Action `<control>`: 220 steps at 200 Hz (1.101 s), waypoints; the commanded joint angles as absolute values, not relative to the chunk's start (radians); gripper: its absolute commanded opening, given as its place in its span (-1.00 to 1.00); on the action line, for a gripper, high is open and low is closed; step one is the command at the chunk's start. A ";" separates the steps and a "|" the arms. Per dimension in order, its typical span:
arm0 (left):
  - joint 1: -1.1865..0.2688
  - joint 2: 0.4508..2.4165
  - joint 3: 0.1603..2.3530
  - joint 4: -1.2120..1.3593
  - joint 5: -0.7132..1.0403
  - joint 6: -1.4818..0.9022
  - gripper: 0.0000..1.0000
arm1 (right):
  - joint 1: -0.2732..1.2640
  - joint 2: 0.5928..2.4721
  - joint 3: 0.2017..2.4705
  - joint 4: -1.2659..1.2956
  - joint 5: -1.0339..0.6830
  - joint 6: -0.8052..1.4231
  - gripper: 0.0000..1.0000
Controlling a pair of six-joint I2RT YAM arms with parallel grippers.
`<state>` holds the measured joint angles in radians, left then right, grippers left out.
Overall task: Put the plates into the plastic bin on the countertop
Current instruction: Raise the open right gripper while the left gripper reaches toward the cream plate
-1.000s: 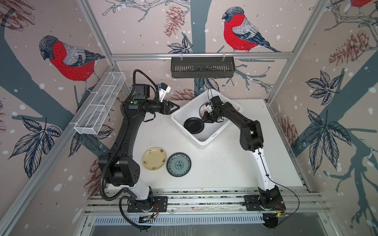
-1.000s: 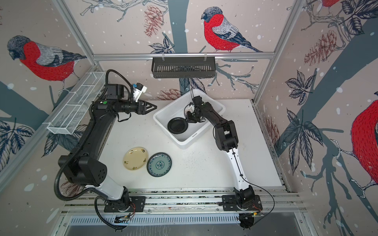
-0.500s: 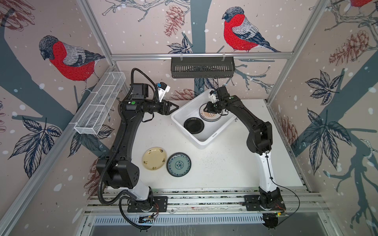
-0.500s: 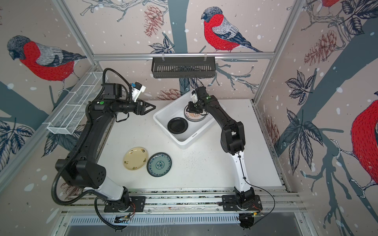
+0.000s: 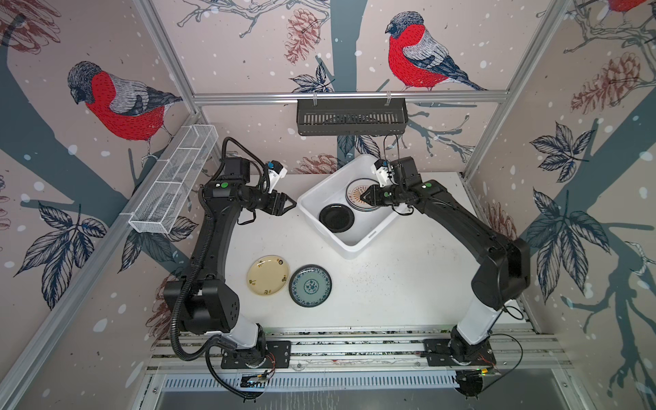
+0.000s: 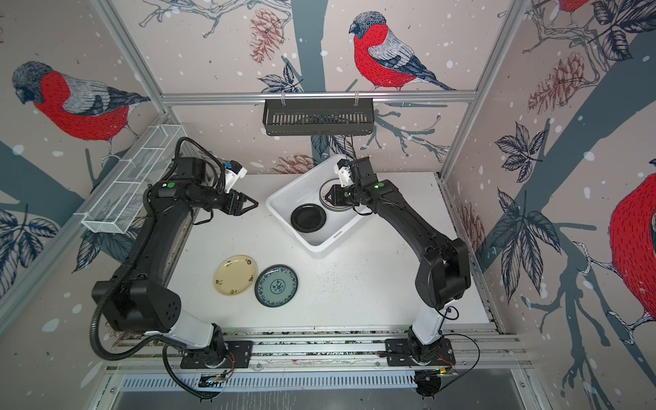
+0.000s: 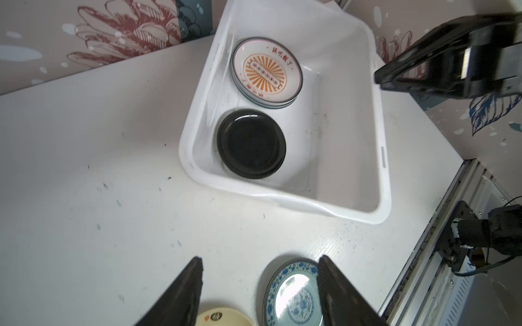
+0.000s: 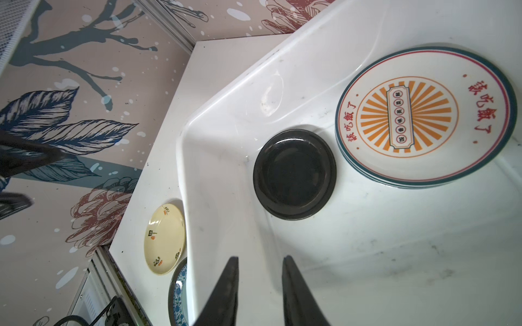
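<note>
Plates (image 6: 235,275) not all binned. The cream-yellow plate (image 5: 268,275) and teal plate (image 5: 310,285) lie flat, face up, on the near-left countertop (image 5: 390,284), rims touching or nearly so, well apart from the bin (image 5: 324,182) at far centre. In the bin, a black plate (image 7: 251,144) sits beside a stack topped by the sunburst plate (image 7: 267,72); stack count unclear.

Cream plate is glossy with small marks at the rim. Teal one has a blue patterned band, a centre medallion and a dark edge.

The right gripper (image 5: 362,196) hovers over the stack, jaws narrow with nothing between. The left gripper (image 5: 288,207) hangs just left of the bin, jaws wide and empty.

Likely step: between placements, next pick pending. The left arm looks better placed. It needs a rim pinch on the cream plate's free left edge, clear of the teal one.
</note>
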<state>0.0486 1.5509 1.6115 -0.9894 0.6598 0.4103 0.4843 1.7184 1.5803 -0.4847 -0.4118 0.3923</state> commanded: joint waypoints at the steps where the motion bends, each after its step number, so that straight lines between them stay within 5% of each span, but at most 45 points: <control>1: 0.063 1.569 1.603 -1.145 0.615 0.570 0.28 | 0.492 1.631 1.475 -0.404 -0.397 0.398 -0.44; 101: 0.144 1.695 1.474 -1.247 0.486 0.785 0.30 | 0.500 1.374 1.126 -0.190 -0.411 0.457 -0.44; 220: 0.397 1.854 1.379 -1.236 0.495 0.880 0.25 | 0.504 1.391 1.027 -0.063 -0.431 0.509 -0.44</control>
